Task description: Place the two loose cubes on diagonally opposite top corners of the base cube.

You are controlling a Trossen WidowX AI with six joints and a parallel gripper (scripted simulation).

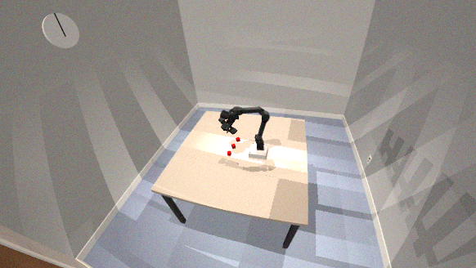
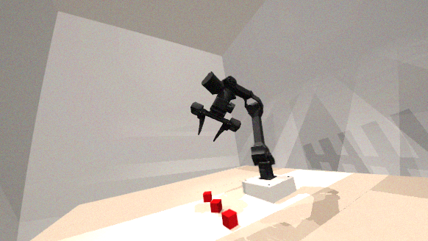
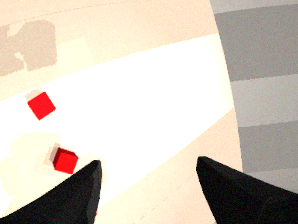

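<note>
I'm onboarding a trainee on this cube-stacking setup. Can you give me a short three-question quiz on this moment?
1. True or false: the gripper is shut on a cube.
2. How many red cubes rest on the table?
3. The gripper is: A) touching a cube, B) high above the cubes, C) on the floor.

Key:
1. False; it is open and holds nothing.
2. Three: far cube, middle cube, near cube.
3. B
</note>
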